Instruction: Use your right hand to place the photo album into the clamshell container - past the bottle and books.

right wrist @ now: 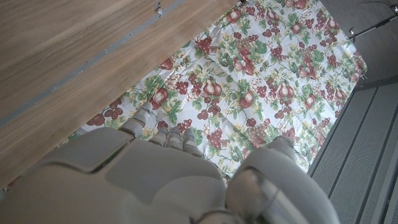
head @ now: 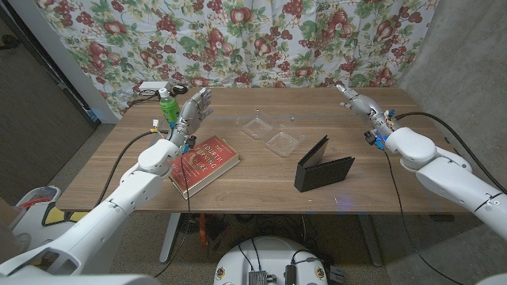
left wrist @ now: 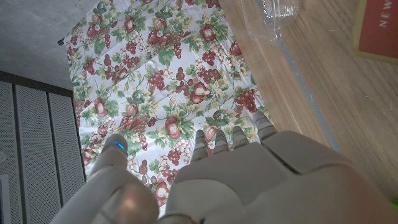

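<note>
At the table's two o'clock corner the right hand hovers empty, fingers loosely apart. At about seven o'clock from it stands the black photo album, opened like a tent. The clear plastic clamshell container lies open at the album's eleven o'clock. Farther toward nine o'clock lie the red hardcover book, the green plastic bottle and the left hand, also spread and empty.

My left hand hides part of the green bottle at the table's far left corner.

White letters "NEW" can be read on the red book cover in the left wrist view; the head view shows its title large enough to read.
</note>
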Controlling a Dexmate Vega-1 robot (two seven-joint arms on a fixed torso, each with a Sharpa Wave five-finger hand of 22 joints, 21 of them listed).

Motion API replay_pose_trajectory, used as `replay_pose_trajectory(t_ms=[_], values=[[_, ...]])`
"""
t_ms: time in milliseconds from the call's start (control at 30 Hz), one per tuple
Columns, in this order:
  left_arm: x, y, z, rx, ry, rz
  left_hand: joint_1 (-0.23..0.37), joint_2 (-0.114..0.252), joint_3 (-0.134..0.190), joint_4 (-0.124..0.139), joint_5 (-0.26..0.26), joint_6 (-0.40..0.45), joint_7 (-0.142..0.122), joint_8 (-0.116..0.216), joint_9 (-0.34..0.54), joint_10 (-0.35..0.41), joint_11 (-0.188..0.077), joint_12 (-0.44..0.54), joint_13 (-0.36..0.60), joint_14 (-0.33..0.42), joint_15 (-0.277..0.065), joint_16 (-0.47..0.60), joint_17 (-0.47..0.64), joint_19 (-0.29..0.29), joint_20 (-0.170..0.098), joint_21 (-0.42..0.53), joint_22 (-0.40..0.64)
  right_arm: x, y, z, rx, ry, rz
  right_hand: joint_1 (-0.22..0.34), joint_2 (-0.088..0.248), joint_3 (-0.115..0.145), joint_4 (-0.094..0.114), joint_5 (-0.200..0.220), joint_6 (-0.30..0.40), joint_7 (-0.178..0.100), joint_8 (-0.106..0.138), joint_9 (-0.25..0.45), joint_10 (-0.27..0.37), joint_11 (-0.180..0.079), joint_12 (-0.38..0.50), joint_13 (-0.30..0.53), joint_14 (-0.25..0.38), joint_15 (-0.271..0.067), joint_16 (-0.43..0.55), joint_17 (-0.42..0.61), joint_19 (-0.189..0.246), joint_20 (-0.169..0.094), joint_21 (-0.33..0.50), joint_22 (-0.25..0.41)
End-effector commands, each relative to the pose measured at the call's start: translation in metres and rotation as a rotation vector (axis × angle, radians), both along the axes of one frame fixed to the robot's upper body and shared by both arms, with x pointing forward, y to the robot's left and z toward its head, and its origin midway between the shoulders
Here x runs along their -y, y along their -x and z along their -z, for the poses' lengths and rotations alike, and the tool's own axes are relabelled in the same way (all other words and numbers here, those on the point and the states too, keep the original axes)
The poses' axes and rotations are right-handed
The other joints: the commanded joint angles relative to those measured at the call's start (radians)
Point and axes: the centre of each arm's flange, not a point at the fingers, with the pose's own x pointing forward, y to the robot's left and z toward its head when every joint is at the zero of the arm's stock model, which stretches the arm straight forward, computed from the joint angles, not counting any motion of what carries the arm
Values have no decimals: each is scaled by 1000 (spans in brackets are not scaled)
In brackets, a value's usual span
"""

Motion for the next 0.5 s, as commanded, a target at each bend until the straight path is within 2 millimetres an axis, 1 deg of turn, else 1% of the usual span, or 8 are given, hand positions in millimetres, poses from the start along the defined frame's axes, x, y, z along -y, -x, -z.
replay_pose_trajectory(t_ms=[33,233,267,300,333,500], values=[[8,18,2,-9,-14,-10,8,0,1,-6,-1,7,2,5,3,1,5,8,5,-41,9,4,3,-7,4,3,3,0,10,-7,27,78,-12,13,-1,-1,-12,9,-6,-7,2,2,-6,-9,-1,3,-3,-5,3,-1,-7,3,1,4],[13,29,4,-17,-31,-18,8,-1,1,-6,-1,11,4,5,3,0,7,8,5,-46,13,2,3,-10,6,1,3,-3,20,-11,51,102,-16,13,-4,-3,-12,9,-18,-10,-3,2,-12,-10,-3,3,-6,-6,2,-1,-7,4,1,4],[14,31,4,-18,-32,-21,8,-1,1,-6,-1,12,6,6,3,-1,7,8,5,-48,14,2,3,-12,5,1,3,-5,21,-12,55,123,-10,11,-6,-5,-12,10,-19,-10,-3,2,-17,-13,-4,3,-20,-8,-2,0,-20,-1,-2,4],[16,33,5,-20,-30,-22,8,-1,1,-6,-1,13,6,6,3,-1,7,7,5,-48,14,2,3,-12,5,1,3,-6,23,-13,60,147,0,10,-7,-9,-12,12,-22,-13,-3,3,-21,-15,-5,4,-57,-10,-12,0,-54,-10,-10,4],[17,35,6,-24,-26,-19,8,-1,0,-6,-2,13,7,5,3,-3,9,7,5,-50,14,1,3,-12,5,1,3,-7,25,-14,61,166,2,10,-6,-10,-12,14,-25,-16,-3,3,-24,-18,-5,4,-82,-14,-16,0,-71,-16,-10,5],[19,41,10,-40,-31,-15,8,-2,0,-6,-2,16,8,6,3,0,12,8,5,-54,17,0,3,-14,5,1,3,-12,33,-14,55,238,23,10,-6,-12,-12,15,-34,-19,-6,3,-34,-23,-7,4,-95,-19,-16,1,-78,-18,-9,5]])
